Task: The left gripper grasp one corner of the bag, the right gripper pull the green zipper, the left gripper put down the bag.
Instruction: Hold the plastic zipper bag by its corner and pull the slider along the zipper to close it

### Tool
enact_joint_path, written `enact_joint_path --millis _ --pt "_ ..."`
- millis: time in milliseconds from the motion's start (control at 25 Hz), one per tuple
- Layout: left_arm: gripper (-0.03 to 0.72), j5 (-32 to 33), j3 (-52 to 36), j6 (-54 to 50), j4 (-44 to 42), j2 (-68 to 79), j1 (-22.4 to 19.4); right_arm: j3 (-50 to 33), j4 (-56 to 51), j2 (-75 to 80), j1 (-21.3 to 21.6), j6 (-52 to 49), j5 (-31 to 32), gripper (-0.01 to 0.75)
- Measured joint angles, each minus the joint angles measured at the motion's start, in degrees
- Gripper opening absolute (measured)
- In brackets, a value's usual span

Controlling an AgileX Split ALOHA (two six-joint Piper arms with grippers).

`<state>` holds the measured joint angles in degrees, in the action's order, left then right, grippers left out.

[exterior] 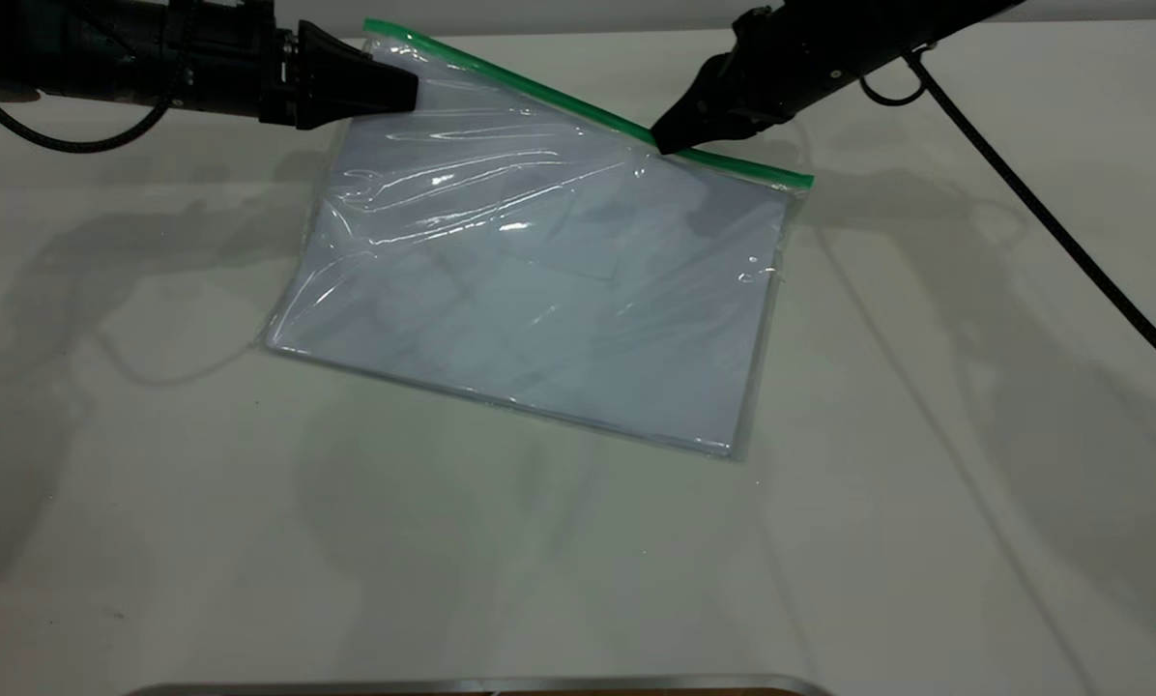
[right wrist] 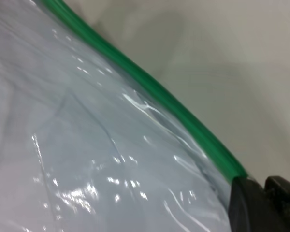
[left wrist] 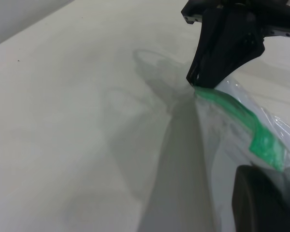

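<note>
The bag (exterior: 539, 280) is a clear pouch with white sheets, lying slanted on the table, its far left side raised. My left gripper (exterior: 406, 91) is shut on the corner of the bag (exterior: 385, 43) where the green strip ends. One of its fingers (left wrist: 263, 203) shows in the left wrist view beside the strip (left wrist: 251, 126). My right gripper (exterior: 661, 143) is shut on the green zip strip (exterior: 539, 89) past its middle. The slider tab is hidden between the jaws. In the right wrist view the strip (right wrist: 150, 84) runs into my right gripper (right wrist: 261, 186). The right gripper also shows in the left wrist view (left wrist: 197, 82).
The white table (exterior: 249, 541) carries only the bag. The right arm's long black cable (exterior: 1052, 222) hangs over the table's right side. A metal edge (exterior: 462, 684) runs along the front. The bag's right end (exterior: 791, 184) rests on the table.
</note>
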<state>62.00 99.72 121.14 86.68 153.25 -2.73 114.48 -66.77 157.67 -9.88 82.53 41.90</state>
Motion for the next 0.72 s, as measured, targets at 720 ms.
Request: enact_joint_path --millis 720 --pt "0.051 0.87 0.00 0.00 0.40 0.00 -0.59 0.00 7.04 0.38 7.68 -4.93 2.34 0.043"
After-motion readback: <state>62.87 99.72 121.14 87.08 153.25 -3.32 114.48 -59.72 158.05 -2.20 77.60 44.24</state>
